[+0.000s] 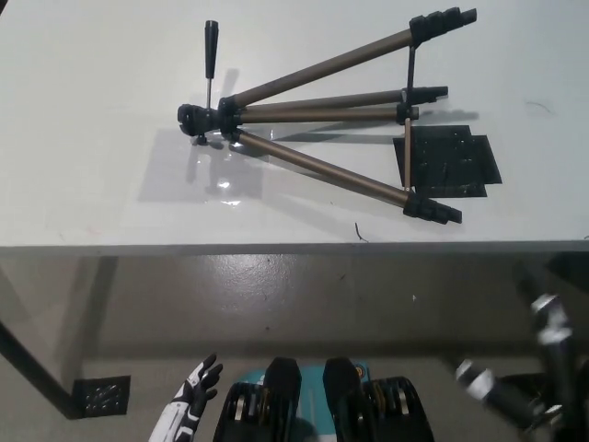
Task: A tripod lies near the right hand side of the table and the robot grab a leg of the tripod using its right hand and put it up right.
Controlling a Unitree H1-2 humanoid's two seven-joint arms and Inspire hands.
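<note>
One tripod (313,120) lies on the white table (92,184) above grey floor (276,295).

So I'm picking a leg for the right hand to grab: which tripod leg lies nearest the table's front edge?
The lowest leg, slanting from the tripod head toward the front edge and ending by the black mat. The other two lie farther back.

tripod: bronze-legged black-jointed tripod (322,124) lies on pale table (92,138), head left
black flat mat (460,161): under its feet, right

White left hand (195,394) has black fingertips.
</note>
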